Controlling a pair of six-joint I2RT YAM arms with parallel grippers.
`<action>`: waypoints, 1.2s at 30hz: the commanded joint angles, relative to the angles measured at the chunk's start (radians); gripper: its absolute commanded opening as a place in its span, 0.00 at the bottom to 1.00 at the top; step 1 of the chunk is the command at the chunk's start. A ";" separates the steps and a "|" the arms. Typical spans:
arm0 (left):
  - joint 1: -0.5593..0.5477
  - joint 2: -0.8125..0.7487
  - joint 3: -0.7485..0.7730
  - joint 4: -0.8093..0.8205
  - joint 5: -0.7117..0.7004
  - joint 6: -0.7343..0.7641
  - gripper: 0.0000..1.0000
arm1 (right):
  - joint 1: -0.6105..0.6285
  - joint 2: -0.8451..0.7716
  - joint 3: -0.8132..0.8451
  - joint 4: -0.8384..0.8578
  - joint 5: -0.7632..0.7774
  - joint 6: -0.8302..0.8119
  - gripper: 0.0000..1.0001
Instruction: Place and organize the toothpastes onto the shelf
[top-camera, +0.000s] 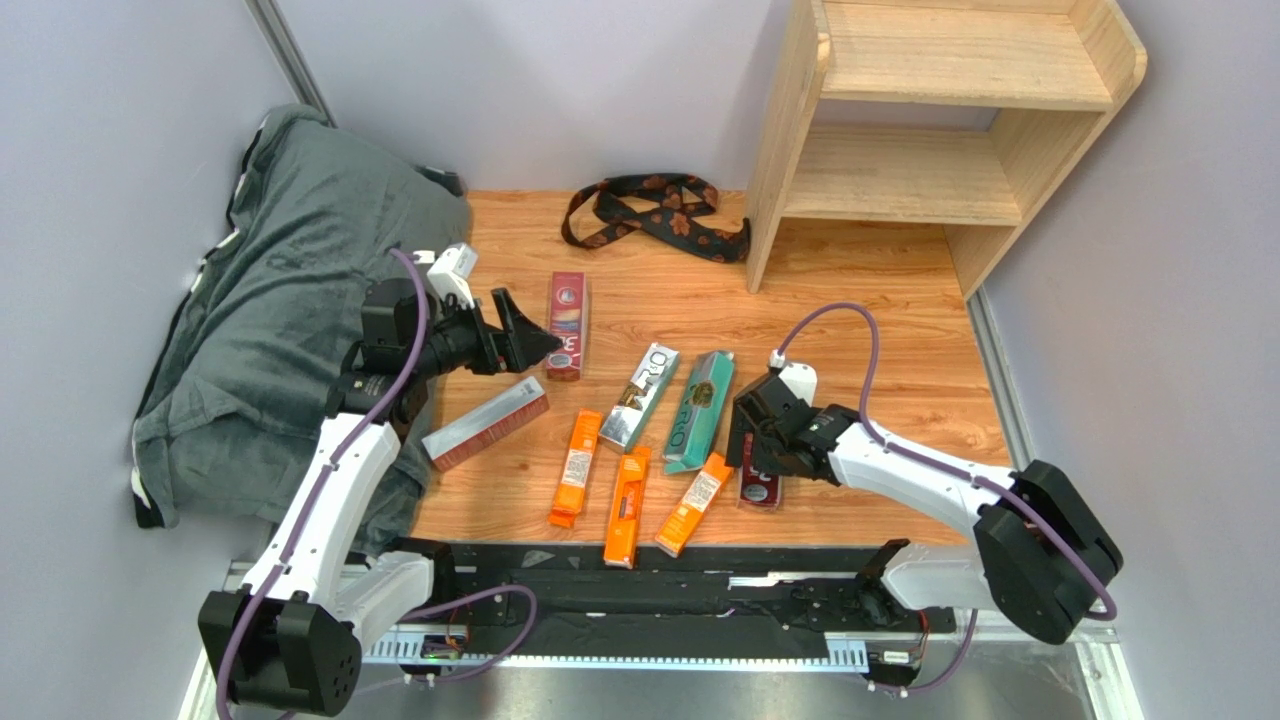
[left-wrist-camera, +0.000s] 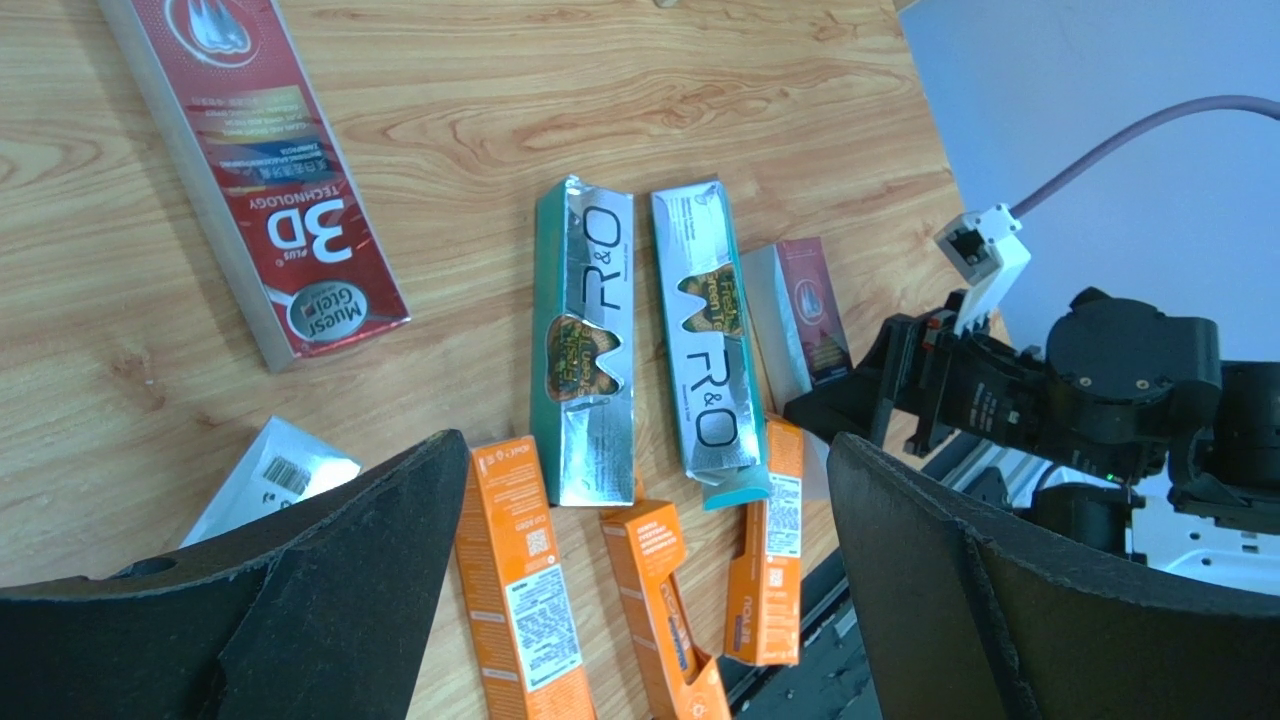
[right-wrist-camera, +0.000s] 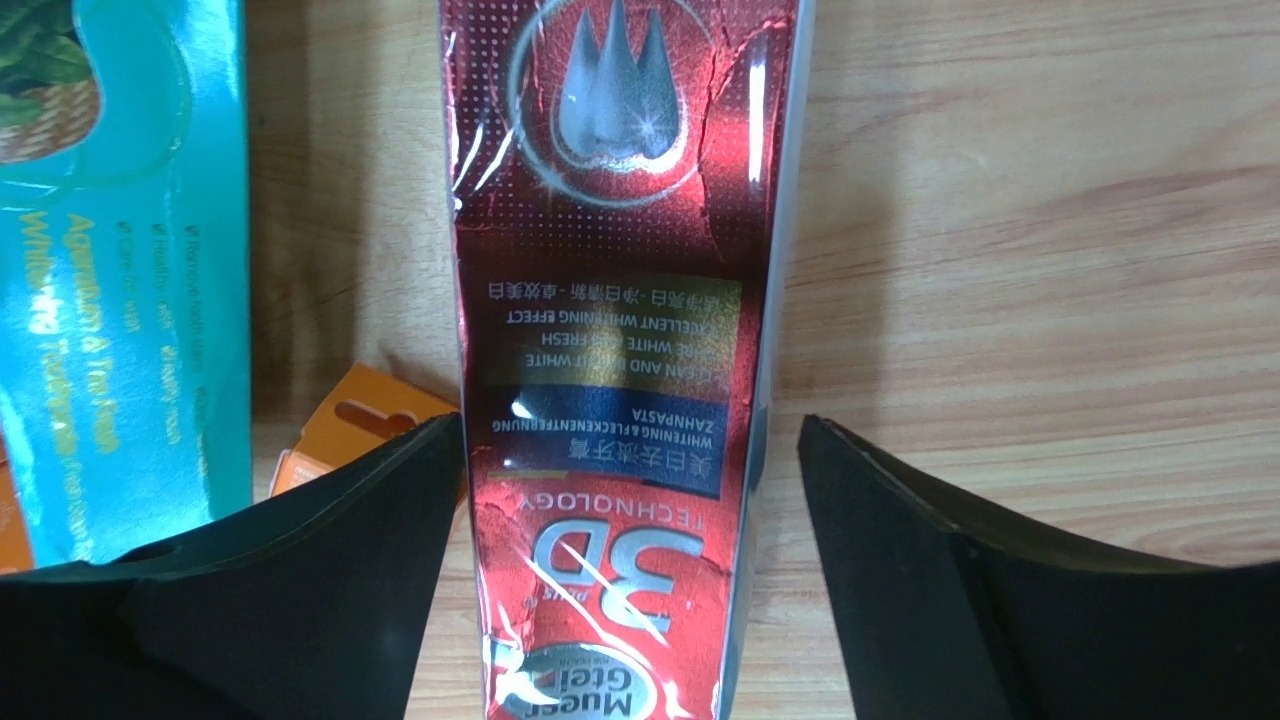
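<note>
The wooden shelf stands at the far right with both tiers bare. All the toothpastes lie on the floor: a dark red box, another dark red box on its side, a silver-white one, a teal one, three orange ones and a third dark red box. My right gripper is open and low, with its jaws on either side of the third dark red "3D" box. My left gripper is open and empty, raised beside the far red box.
A black-and-brown patterned strap lies to the left of the shelf. A grey cloth heap fills the left side. A black rail runs along the near edge. Grey walls close in both sides.
</note>
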 joint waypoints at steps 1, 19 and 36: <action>0.007 -0.012 0.008 -0.013 0.019 0.017 0.99 | 0.004 0.022 -0.018 0.080 -0.005 0.024 0.86; 0.007 -0.012 0.011 -0.034 0.031 0.035 0.99 | 0.004 0.002 -0.062 0.109 -0.025 0.023 0.46; 0.007 -0.012 0.005 -0.036 0.202 0.041 0.99 | 0.023 -0.243 0.005 -0.054 -0.012 -0.007 0.33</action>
